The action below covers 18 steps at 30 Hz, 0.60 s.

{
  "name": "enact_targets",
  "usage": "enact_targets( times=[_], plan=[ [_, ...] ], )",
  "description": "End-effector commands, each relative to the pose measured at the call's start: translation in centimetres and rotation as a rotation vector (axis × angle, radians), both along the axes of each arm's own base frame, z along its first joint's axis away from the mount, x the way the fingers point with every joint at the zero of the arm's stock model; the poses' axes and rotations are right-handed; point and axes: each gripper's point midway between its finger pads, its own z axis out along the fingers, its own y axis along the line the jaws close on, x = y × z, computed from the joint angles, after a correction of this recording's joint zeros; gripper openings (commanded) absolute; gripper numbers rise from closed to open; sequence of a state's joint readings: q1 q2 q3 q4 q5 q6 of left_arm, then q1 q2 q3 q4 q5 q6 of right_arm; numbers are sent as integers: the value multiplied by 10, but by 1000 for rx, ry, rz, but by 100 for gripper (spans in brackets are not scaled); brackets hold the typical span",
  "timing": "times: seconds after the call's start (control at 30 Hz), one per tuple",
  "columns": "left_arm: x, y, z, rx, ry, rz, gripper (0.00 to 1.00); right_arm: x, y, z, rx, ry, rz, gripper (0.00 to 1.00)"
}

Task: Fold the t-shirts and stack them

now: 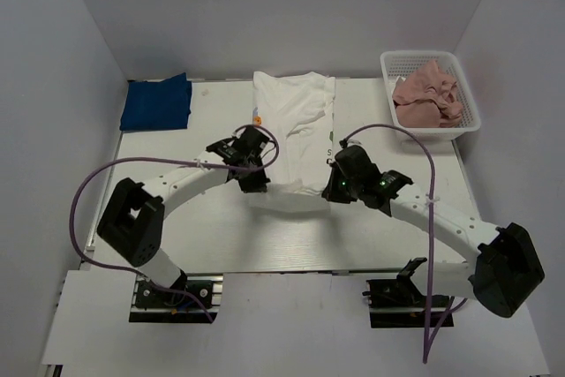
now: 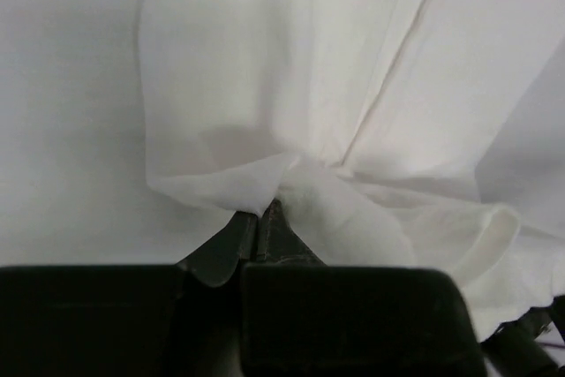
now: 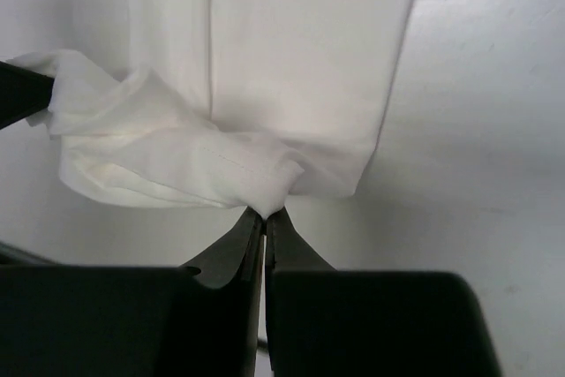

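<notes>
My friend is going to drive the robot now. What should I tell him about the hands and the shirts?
Left hand: shut on the near edge of the white t-shirt.
Right hand: shut on that same edge.
Blue t-shirt: folded, at the far left of the table.
Pink t-shirt: crumpled in the basket.
Done: blue one folded; white one has its sides folded in.
Left: finish the white one, fold the pink one, stack all three.

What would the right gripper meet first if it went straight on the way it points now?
The white shirt: the right gripper is shut on its near edge, and more of that shirt lies ahead, probably flat on the table.
</notes>
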<state>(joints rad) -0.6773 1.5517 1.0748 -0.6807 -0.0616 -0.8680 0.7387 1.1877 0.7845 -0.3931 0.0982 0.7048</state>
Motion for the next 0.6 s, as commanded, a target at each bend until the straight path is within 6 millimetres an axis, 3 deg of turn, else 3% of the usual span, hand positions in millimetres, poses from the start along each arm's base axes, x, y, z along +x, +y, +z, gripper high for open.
enact_targets(
  times=[0.0,0.03,0.07,0.2,0.27,0.3,0.33,0.43,0.47,0.53,0.57],
  plan=[
    [37,9,19,8,-44,42,0,52,-9,20,-66,-132,-102,0],
    [49,12,18,9,-51,59,0,61,-7,25,-64,-149,-104,0],
    [62,5,31,-23,-81,63,0,71,-4,30,-46,-176,-108,0],
    [98,-8,41,-40,-120,30,0,115,2,48,-41,-230,-131,0],
    [118,-10,53,-40,-144,29,0,130,-2,35,-63,-214,-151,0],
    [123,-12,42,-20,-124,16,0,135,-1,38,-60,-220,-149,0],
    [136,-14,52,-28,-148,18,0,149,-4,42,-58,-231,-165,0],
    [152,-8,41,-6,-129,46,0,167,-1,44,-43,-222,-163,0],
    [164,-7,43,-4,-136,53,0,176,2,29,-49,-187,-156,0],
    [172,-3,45,-7,-144,66,0,184,-1,24,-44,-175,-165,0],
    [174,-4,36,1,-129,66,0,187,1,19,-47,-163,-163,0]
  ],
)
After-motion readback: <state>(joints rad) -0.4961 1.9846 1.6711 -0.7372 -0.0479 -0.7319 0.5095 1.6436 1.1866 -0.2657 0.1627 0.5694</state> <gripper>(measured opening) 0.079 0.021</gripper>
